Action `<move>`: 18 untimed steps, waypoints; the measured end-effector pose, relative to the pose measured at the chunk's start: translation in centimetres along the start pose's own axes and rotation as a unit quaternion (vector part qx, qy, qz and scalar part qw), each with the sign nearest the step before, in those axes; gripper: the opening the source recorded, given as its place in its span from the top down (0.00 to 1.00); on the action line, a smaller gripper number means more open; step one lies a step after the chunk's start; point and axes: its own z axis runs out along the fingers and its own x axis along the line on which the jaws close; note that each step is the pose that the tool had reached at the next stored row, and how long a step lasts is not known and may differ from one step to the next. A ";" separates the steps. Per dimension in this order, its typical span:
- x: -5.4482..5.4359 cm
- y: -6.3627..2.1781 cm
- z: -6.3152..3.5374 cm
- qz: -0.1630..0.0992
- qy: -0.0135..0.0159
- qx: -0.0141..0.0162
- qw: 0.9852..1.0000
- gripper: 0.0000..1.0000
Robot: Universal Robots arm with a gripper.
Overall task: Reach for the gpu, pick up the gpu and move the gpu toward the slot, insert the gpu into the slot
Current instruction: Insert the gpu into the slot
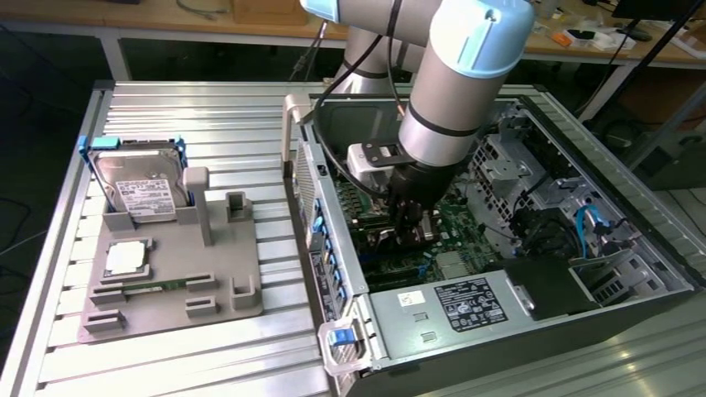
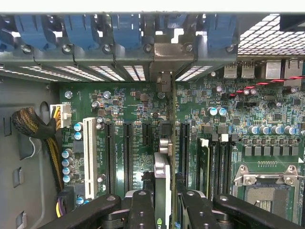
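The black two-fingered claw [image 2: 163, 202] is pinched on the gpu [image 2: 164, 157], a thin dark circuit card seen edge-on in the wrist view, with a silver metal end running ahead of the claw toward the case wall. The card stands upright between the black fingers [image 2: 141, 206], one on each face, and reaches straight out from the fingertips toward the green motherboard [image 2: 281, 119] below. In the exterior view the grey arm's gripper [image 1: 404, 217] is sunk inside the open black and silver computer case [image 1: 617, 207], low over the board.

The main risk, as I judge it, is misalignment. Several long black expansion slots [image 2: 127, 152] lie side by side just beside the card's lower edge, and whether that edge sits over its own slot or on a neighbouring ridge cannot be told. A push while it is off-line could bend the edge contacts or stress the board. The silver end must also pass the opening under the blue plastic retention clips [image 2: 125, 29] ahead of the claw; if it catches there, the card could tilt in the grip or slip between the fingers. A bundle of black sleeved cables [image 2: 33, 129] lies well off to one side.
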 end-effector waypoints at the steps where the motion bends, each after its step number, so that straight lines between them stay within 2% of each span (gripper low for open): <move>1: 0.0 0.00 0.00 0.000 0.000 0.000 1.000 0.73; 14: 0.0 0.31 0.03 0.000 0.000 0.000 1.000 0.73; 18: 0.0 0.35 0.37 0.000 0.000 0.000 1.000 0.73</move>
